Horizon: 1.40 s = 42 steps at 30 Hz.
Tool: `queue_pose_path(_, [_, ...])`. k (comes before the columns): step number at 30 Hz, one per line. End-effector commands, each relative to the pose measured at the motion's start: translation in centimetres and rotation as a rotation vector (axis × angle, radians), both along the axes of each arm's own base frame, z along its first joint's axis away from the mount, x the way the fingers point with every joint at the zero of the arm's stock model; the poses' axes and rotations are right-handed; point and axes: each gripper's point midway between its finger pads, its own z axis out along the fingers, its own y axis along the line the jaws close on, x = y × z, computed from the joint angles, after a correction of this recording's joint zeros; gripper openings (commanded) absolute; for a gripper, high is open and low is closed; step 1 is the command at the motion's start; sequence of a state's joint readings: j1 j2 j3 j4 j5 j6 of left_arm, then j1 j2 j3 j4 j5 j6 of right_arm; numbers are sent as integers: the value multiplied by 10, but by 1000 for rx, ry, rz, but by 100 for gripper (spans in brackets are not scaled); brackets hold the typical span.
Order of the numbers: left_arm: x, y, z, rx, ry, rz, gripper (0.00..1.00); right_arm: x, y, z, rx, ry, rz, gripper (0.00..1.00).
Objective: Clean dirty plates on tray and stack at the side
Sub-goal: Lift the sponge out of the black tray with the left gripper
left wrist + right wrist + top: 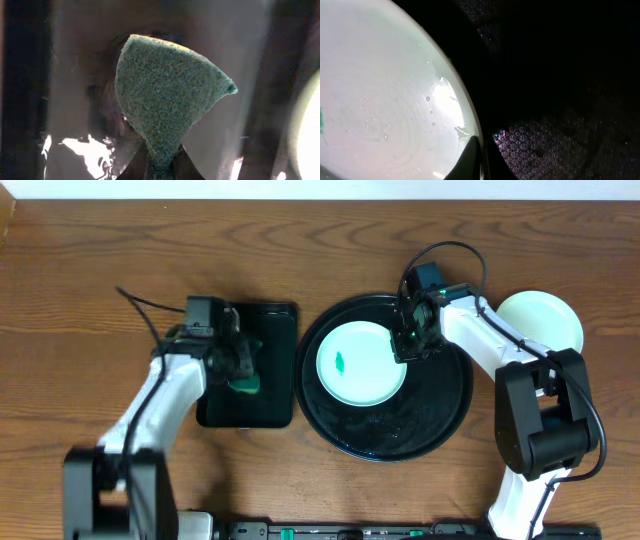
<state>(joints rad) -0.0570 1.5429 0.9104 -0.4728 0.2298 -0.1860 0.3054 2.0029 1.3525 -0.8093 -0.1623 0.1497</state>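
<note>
A: Starting at the left, what is the left gripper [243, 370] doing?

B: It is hovering over the small tray [270, 330], with its jaws pinching a green sponge [244, 385]. The left wrist view is showing the sponge [165, 95] fanning out from the fingertips, which are clamping its narrow end.

A: And the middle of the table [100, 260]?

B: The round tray [430, 420] is sitting there, just beside the small tray. A smeared plate [360, 365] is lying in its upper left part, pale mint, with a green smear [340, 363] near the middle.

A: Is the right gripper [408, 345] touching it?

B: Yes. It is clamping the right rim of the smeared plate. In the right wrist view the fingers [470, 160] are meeting on that rim, one over the plate's [385, 100] wet face and one on the side of the round tray [560, 140].

A: Anything farther right?

B: A second plate [545, 320] is resting on the table beyond the round tray, partly hidden by the right arm. Whether it is carrying a smear, nobody can tell.
</note>
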Motion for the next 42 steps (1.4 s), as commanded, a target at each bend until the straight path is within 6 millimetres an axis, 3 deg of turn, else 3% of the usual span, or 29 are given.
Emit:
queue_pose_path(1, [16,0,51,-5,-161,3,7,-5,6,-7,6,21,8,1])
queue_pose_path(8, [13,1,93,-7,-284,6,7,-6,8,-7,7,21,13,1])
queue_pose_path(19, [-8,2,79,-1,-181,6,7,-6,10,-7,7,19,19,1])
queue_pose_path(42, [-18,3,65,-1,-132,13,7,-6,10,-7,7,17,19,1])
